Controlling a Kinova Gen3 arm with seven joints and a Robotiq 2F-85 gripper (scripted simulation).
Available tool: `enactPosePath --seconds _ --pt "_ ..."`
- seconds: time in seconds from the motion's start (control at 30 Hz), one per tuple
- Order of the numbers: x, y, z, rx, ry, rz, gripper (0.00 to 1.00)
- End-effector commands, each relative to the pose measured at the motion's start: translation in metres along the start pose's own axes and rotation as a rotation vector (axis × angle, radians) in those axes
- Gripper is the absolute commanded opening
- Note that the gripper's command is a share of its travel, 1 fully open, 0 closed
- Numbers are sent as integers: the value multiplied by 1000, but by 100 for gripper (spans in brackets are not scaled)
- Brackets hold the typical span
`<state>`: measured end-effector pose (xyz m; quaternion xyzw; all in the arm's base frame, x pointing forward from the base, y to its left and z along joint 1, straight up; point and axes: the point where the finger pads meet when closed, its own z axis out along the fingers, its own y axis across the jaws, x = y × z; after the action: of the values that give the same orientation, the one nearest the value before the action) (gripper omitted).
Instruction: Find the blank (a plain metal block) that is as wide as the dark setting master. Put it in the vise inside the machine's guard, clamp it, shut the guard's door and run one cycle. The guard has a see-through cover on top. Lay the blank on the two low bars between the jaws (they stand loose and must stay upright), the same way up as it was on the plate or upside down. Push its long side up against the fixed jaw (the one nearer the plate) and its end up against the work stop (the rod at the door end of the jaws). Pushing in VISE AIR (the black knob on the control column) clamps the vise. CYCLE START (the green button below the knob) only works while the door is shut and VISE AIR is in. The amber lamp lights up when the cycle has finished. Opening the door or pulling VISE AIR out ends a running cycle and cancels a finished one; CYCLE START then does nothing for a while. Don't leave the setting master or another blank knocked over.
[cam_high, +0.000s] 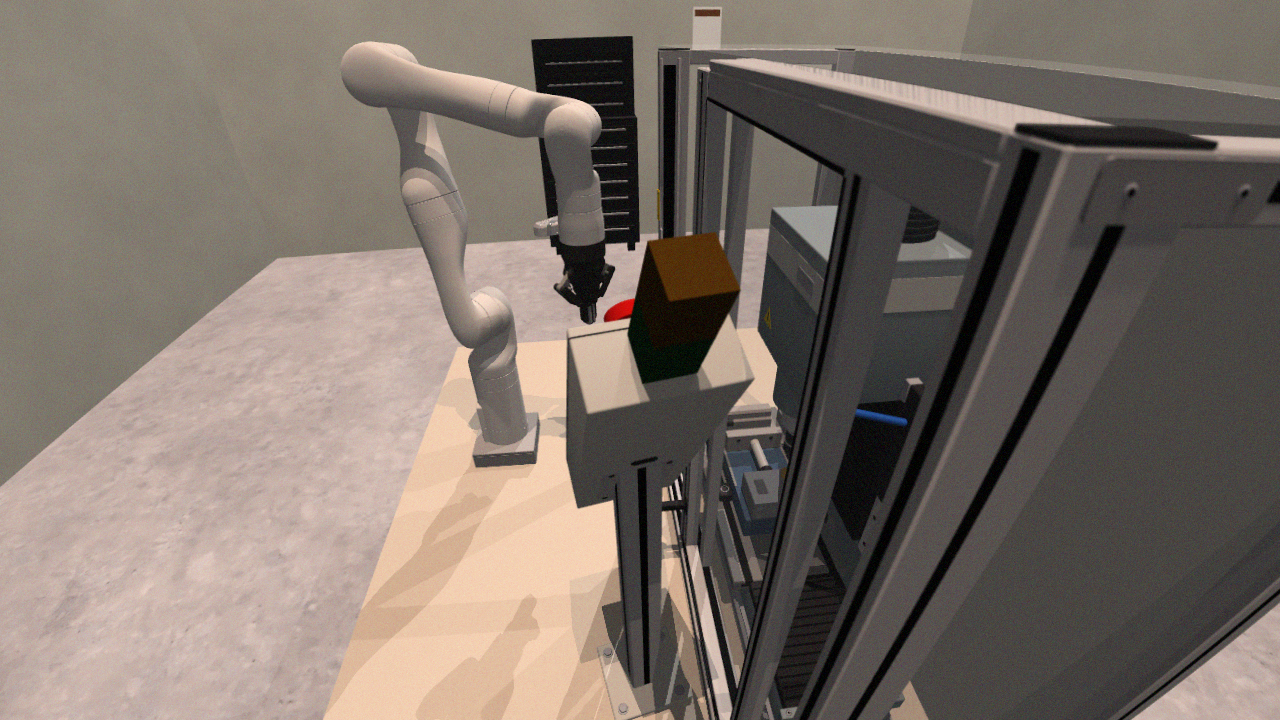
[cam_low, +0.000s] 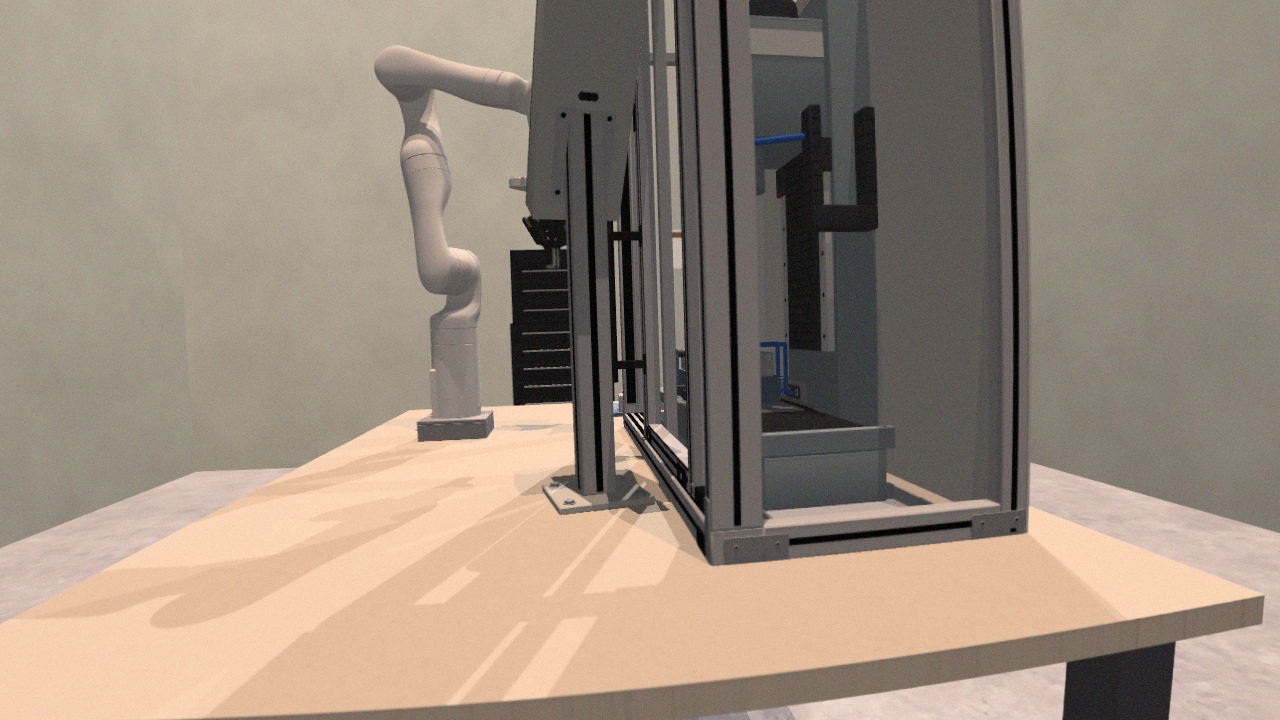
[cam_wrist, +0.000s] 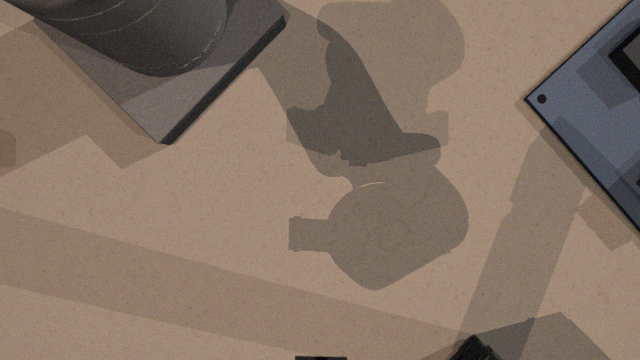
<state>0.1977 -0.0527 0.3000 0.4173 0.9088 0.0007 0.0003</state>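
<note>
My gripper (cam_high: 588, 313) (cam_low: 554, 259) (cam_wrist: 320, 358) is shut with nothing visible between its fingers, high above the table beyond the control box (cam_high: 626, 429). Only the fingertips show at the bottom edge of the wrist view. A blue plate (cam_wrist: 565, 100) enters the wrist view at the right, with part of a dark-edged object on it. Blanks and setting master cannot be made out. The blue vise (cam_high: 747, 519) shows partly through the guard (cam_high: 841, 358) (cam_low: 733, 358); its bars, work stop and contents are unclear. The amber lamp (cam_high: 693, 268) looks dark. Knob and green button are hidden. The door's state cannot be told.
The arm's base (cam_high: 506, 447) (cam_low: 455, 426) (cam_wrist: 175, 95) stands on the wooden table (cam_high: 447, 573) (cam_low: 313, 582). The control column (cam_high: 637, 573) (cam_low: 593, 313) stands beside the guard. A red part (cam_high: 619, 310) shows behind the control box. A black object (cam_wrist: 474, 349) enters the wrist view's bottom edge.
</note>
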Motion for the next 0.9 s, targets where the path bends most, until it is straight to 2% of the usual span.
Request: enactPosePath --seconds 0.0,0.13,0.53,0.7,0.87 --pt "7 7 -8 -1 0 2 10" --pt "34 33 -37 -2 2 8 10" --pt "34 33 -37 -2 2 8 10" --pt "67 63 -72 -2 2 8 10" --pt "67 63 -72 -2 2 8 10"
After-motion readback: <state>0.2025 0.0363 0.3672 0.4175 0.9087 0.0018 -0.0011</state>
